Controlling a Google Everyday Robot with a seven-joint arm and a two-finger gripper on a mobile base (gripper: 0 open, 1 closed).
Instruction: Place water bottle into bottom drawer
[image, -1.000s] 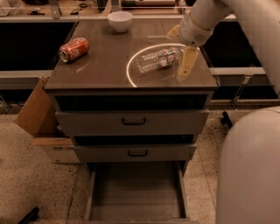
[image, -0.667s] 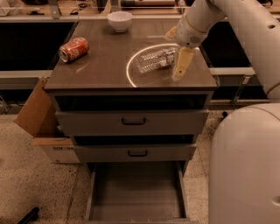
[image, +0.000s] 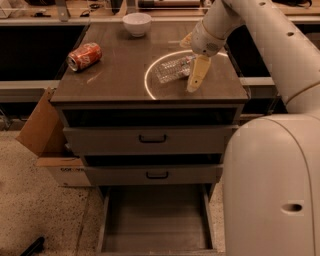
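Right, your gripper (image: 192, 58) is down over the cabinet top (image: 115, 75), at the right-hand end of the water bottle (image: 172, 70), which lies on its side inside a bright ring of light towards the right of the surface. The jaws look spread wide, one finger (image: 197, 75) hanging just beside the bottle's end and the other further back, and they have hold of nothing. So by my reading no part of the job is done yet: no grasp, no lift. On the plus side, the bottom drawer (image: 155, 220) stands pulled out, grey floor showing. What's left for you is the whole run: close on the bottle, raise it, bring it forward past the two upper drawers (image: 150, 140) and set it inside. The soda can (image: 84, 56) sits well apart at the left.
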